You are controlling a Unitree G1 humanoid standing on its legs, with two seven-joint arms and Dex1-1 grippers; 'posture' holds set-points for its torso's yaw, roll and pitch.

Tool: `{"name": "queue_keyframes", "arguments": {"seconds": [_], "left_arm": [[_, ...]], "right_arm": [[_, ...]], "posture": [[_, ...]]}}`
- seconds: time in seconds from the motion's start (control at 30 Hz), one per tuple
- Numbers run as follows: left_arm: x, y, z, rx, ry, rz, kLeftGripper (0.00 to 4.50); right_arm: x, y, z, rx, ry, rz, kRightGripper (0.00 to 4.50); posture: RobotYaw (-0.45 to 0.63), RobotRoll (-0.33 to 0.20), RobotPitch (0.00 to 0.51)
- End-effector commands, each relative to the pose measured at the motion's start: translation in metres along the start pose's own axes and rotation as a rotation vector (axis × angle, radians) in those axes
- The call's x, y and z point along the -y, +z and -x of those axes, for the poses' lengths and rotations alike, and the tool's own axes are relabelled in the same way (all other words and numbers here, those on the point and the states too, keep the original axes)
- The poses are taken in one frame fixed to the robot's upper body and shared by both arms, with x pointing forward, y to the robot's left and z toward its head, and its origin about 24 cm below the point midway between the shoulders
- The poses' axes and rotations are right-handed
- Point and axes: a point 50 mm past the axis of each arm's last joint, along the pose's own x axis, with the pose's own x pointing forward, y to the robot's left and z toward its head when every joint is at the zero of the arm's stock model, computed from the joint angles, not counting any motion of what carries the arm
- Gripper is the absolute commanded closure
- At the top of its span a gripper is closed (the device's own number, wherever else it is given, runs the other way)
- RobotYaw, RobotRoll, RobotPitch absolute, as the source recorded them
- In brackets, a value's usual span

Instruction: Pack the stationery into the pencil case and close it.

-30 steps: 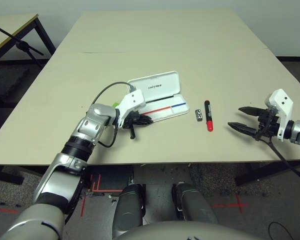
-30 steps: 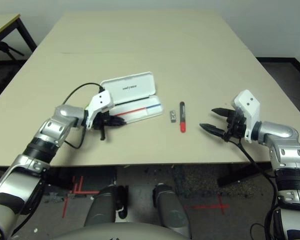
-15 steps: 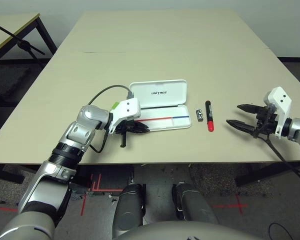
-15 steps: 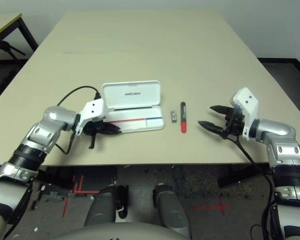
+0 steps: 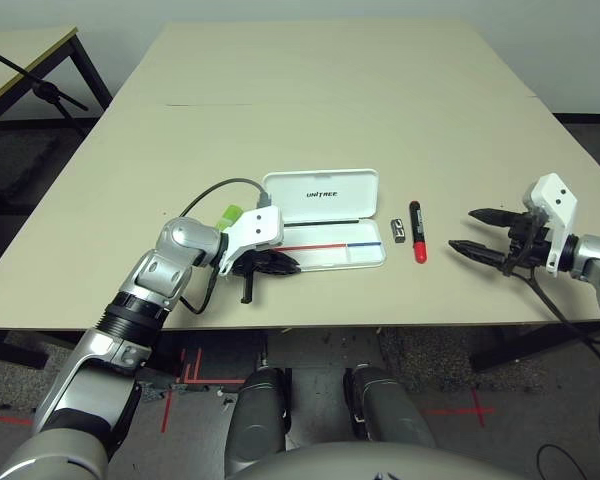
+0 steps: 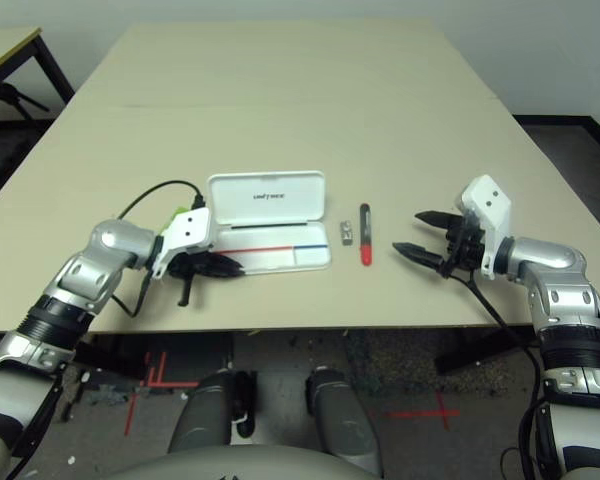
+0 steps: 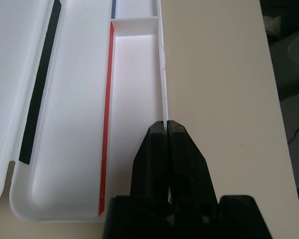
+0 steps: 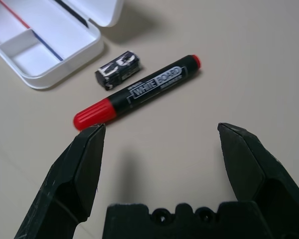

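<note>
- Table (image 5: 330, 90): beige, bearing everything listed.
- Case (image 5: 325, 218): white, open, near the front edge. Lid (image 5: 322, 193) laid back away from the robot, "UNITREE" lettering visible. Tray (image 7: 134, 94) empty, with a red-and-blue stripe and a small end compartment.
- Block (image 5: 399, 231): small, black-grey, just right of the case, apart from it.
- Marker (image 5: 417, 231): black with a red cap, just right of the block, cap toward the robot. "WHITE BOARD" is legible in the right wrist view.
- Highlighter (image 5: 228, 214): lime-green end showing behind the left wrist, left of the case; the rest hidden.
- Left gripper (image 5: 286, 266): jaws pressed together, pinching the tray's near rim at its left end.
- Right gripper (image 5: 470, 231): jaws spread wide, empty, above the table right of the marker, pointing toward it.
</note>
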Motion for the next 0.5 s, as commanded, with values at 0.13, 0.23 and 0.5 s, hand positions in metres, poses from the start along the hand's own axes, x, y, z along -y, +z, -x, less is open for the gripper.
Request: {"name": "queue_keyframes", "arguments": {"seconds": [0.13,0.23,0.5], "left_arm": [[-0.0029,-0.0037,-0.0020,-0.009,0.026,-0.020,4.27],[-0.0042,-0.0033,-0.0017,-0.002,0.039,-0.021,3.41],[-0.0008,0.0045,0.0068,0.037,0.040,-0.015,0.18]], "right_arm": [[-0.0040,-0.0029,0.0009,-0.024,0.028,-0.003,0.00],[-0.0041,-0.0040,0.0009,-0.030,0.028,-0.001,0.00],[-0.0025,-0.0058,-0.0024,-0.036,0.022,0.001,0.00]], "posture": [[-0.14,0.000,0.081],[-0.14,0.000,0.081],[-0.12,0.000,0.083]]}}
